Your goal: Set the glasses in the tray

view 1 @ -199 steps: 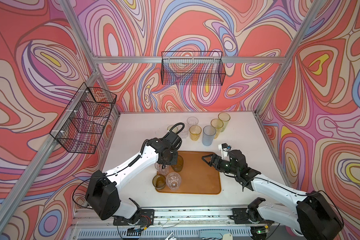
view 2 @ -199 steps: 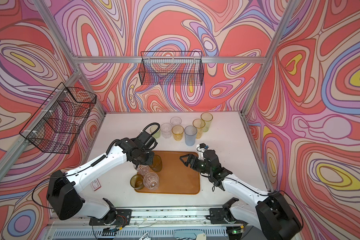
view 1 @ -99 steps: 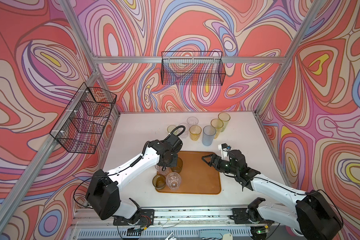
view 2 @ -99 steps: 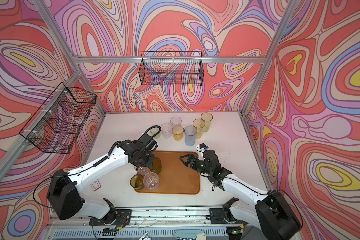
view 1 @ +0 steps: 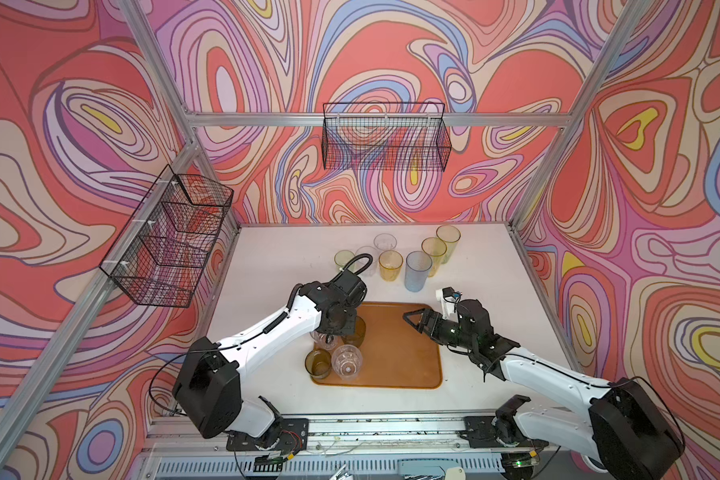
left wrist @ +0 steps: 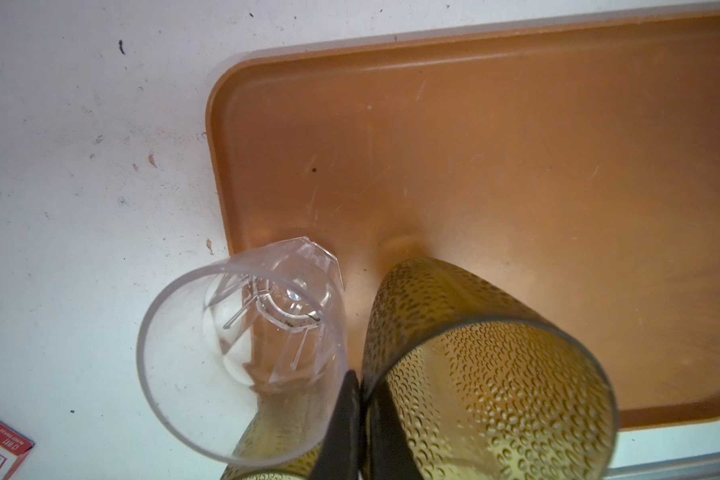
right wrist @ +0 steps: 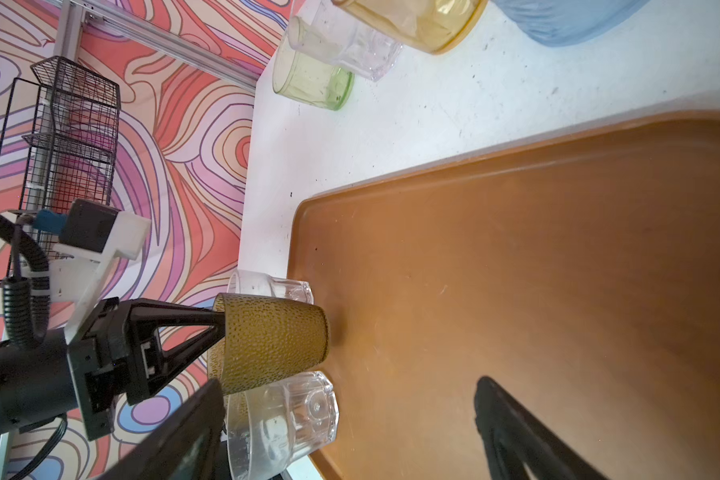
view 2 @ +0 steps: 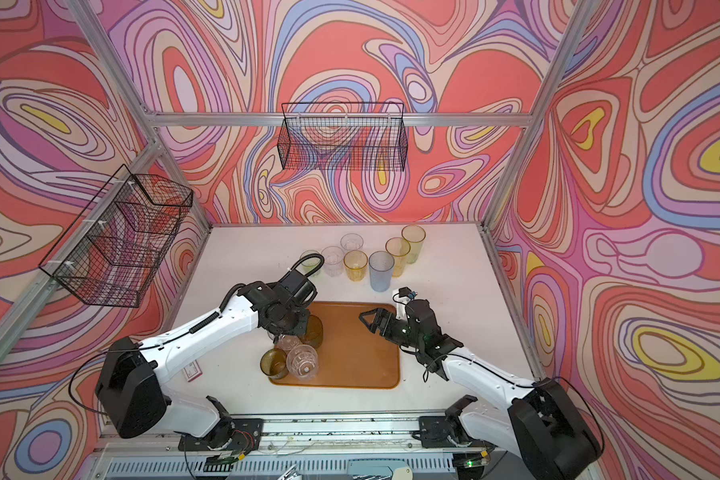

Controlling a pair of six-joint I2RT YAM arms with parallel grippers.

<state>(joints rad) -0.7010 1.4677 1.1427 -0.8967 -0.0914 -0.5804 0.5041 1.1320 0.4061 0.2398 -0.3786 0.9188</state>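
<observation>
left end effector (right wrist: 220, 326) pinching rim of olive glass (right wrist: 275, 345) standing upright at tray (view 1: 395, 353) 9 o'clock | right end effector (view 1: 411, 321) hanging spread at tray 2 o'clock, nearer arm for blue glass (view 1: 417, 270) at its 12 o'clock

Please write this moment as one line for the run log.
left gripper: jaws shut on rim of olive glass, over tray | right gripper: jaws open, empty, over tray | seven glasses behind tray
</observation>
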